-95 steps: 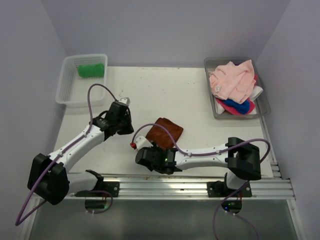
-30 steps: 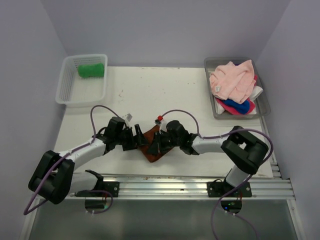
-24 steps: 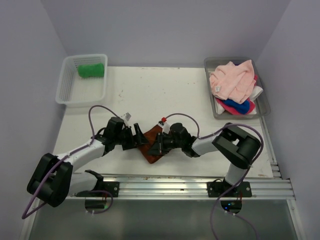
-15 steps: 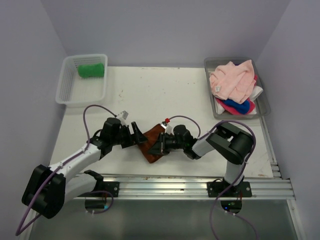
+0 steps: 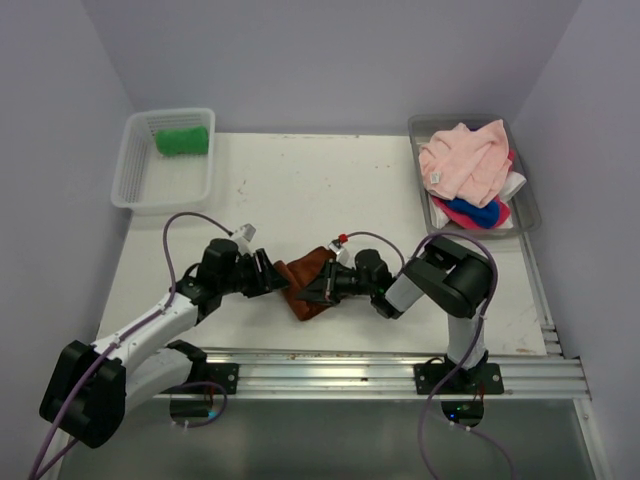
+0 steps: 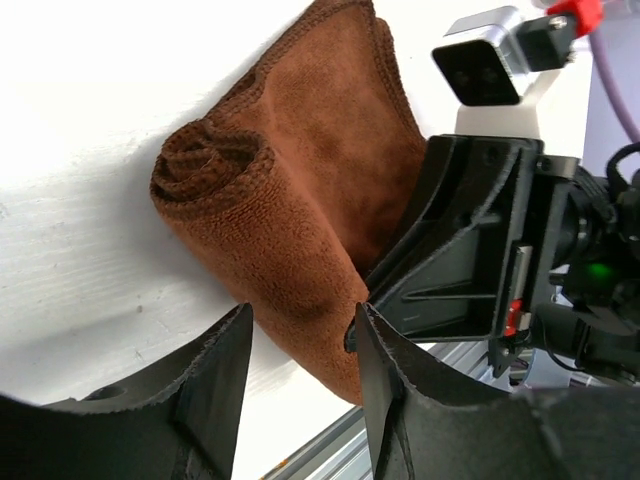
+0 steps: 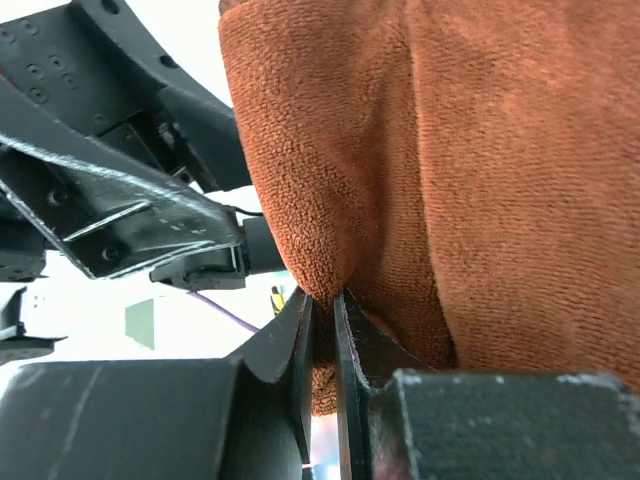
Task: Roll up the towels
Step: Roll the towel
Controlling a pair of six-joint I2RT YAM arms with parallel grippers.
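Note:
A rust-brown towel [image 5: 305, 283] lies near the table's front, partly rolled. The coil's end [image 6: 213, 165] shows in the left wrist view. My right gripper [image 7: 322, 300] is shut on a fold of the brown towel [image 7: 480, 150]; from above it [image 5: 314, 291] sits at the towel's right side. My left gripper [image 6: 300, 335] straddles the lower part of the roll with its jaws apart: the right finger [image 6: 385, 385] touches the cloth, the left finger [image 6: 215, 385] stands off it. From above, this left gripper [image 5: 274, 282] is at the towel's left edge. A green towel [image 5: 182, 140] lies in the basket.
The white mesh basket [image 5: 135, 185] stands at the back left. A grey tray [image 5: 525, 215] at the back right holds a pink towel [image 5: 465, 160] over blue [image 5: 470, 212], white and magenta ones. A metal rail [image 5: 380, 360] runs along the front edge.
My left gripper has moved right onto the towel's left edge and its jaws have opened. The right arm has folded in closer, now gripping the towel.

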